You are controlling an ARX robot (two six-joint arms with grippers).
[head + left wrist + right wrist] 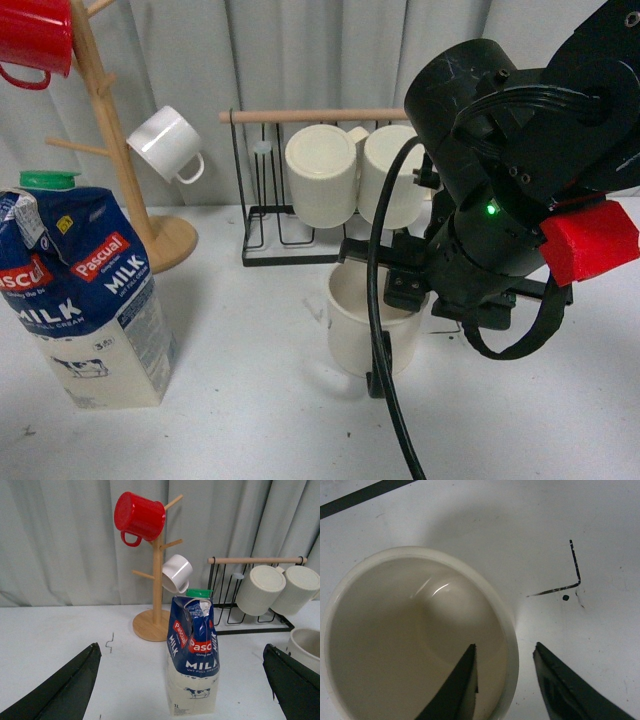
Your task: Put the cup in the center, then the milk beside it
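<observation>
Right under the right claw point(504, 644): the cup point(350, 340), upright on the desk point(250, 420), mouth up. One claw finger down inside it, the other outside, with the cup's wall in between. Not squeezed, by the look of it. A little gap on each side of the wall, so claw let loose. Placed like that for an easy pinch on the thin wall from above, and an easy let-go too. Just past the outer finger, one black corner mark point(575, 575) of the center point(540, 560). Only one such mark in the right wrist view, so hard to say if truly in the middle. Probably close.

Far off to the side of the right claw, and straight ahead of the left claw point(181, 647): the milk point(192, 655), standing tall, green cap on top. Left claw spread wide, nothing in it. Milk lined up between its two fingers, but farther away. Looks ready for a grab by the sides, likely the next job.

Beyond the right claw, out of the way: two ribbed mugs point(322, 175) hanging on a black rack point(300, 116). Farther out from the left claw, past the milk: a wooden tree point(157, 580) with one small white mug point(176, 572) and one red mug point(140, 515).

Counted up: one cup, one milk, two ribbed mugs, one white mug, one red mug, two claws.
</observation>
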